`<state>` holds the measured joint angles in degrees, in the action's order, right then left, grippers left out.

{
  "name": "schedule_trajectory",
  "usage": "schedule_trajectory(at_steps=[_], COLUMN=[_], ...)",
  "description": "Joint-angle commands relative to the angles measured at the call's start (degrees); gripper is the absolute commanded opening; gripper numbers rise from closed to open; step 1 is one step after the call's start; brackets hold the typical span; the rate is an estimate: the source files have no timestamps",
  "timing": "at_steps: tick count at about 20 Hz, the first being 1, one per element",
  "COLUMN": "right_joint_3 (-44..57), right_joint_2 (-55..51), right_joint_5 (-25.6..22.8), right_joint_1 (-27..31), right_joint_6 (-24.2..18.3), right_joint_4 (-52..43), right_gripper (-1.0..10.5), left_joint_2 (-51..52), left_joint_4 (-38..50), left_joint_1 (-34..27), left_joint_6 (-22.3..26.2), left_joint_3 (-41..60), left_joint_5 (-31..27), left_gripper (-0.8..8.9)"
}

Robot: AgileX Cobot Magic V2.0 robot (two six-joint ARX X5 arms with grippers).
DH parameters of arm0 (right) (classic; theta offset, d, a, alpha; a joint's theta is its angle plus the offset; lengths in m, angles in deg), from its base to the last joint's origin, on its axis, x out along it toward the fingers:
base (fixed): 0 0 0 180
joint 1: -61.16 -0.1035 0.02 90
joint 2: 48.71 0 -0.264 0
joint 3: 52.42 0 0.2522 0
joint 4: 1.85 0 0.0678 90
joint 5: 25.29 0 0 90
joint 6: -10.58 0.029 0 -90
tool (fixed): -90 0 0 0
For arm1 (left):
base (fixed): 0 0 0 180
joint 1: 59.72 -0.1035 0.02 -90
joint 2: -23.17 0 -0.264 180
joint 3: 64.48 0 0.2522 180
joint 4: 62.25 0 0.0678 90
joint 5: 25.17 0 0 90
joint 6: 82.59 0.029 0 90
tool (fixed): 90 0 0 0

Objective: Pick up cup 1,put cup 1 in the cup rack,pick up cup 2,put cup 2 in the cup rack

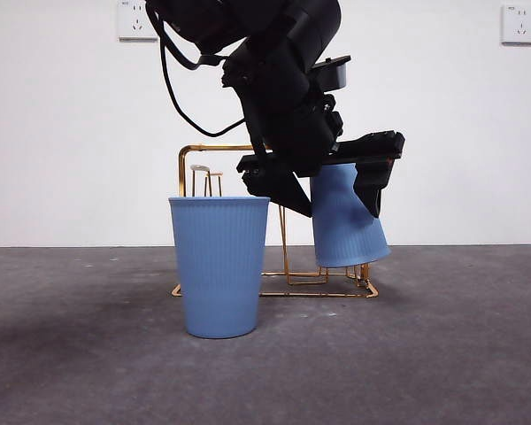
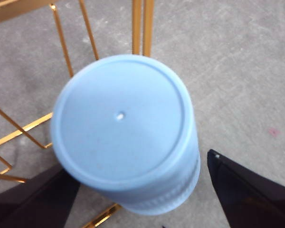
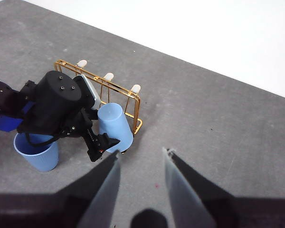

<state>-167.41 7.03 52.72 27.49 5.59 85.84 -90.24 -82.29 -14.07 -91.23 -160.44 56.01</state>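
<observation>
At centre frame, the left gripper (image 1: 332,181) straddles one inverted, tilted ribbed blue plastic cup (image 1: 347,221) on the gold wire cup rack (image 1: 288,266), jaws apart. A second blue cup (image 1: 219,266) stands upright, lower left. The right gripper (image 3: 140,178) hangs open.

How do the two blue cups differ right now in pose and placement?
The near cup stands upright, mouth up, on the table; the far cup is upside down, base up, and tilted. The near cup stands in front of the cup rack, untouched; the far cup sits over the rack, between the left gripper's open jaws. Both are ribbed and light blue.
</observation>
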Motion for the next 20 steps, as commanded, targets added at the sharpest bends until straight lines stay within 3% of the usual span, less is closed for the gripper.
schedule_trajectory(at_steps=[1,4,14,20], right_joint_3=[0.3,0.3,0.3,0.3], right_joint_2=[0.0,0.0,0.0,0.0], right_joint_5=[0.0,0.0,0.0,0.0], right_joint_1=[0.0,0.0,0.0,0.0], right_joint_6=[-0.2,-0.2,-0.2,-0.2], right_joint_4=[-0.2,-0.2,-0.2,-0.1], right_gripper=[1.6,1.6,1.6,1.6], left_joint_2=[-0.9,-0.9,-0.9,-0.9], left_joint_4=[-2.8,-6.4,-27.2,-38.3], left_joint_1=[0.0,0.0,0.0,0.0], left_joint_6=[-2.0,-3.4,-3.8,-5.3], left_joint_3=[0.5,-1.1,-13.8,-19.7], left_joint_5=[3.8,6.3,6.5,13.9], left_gripper=[4.41,4.41,4.41,4.41])
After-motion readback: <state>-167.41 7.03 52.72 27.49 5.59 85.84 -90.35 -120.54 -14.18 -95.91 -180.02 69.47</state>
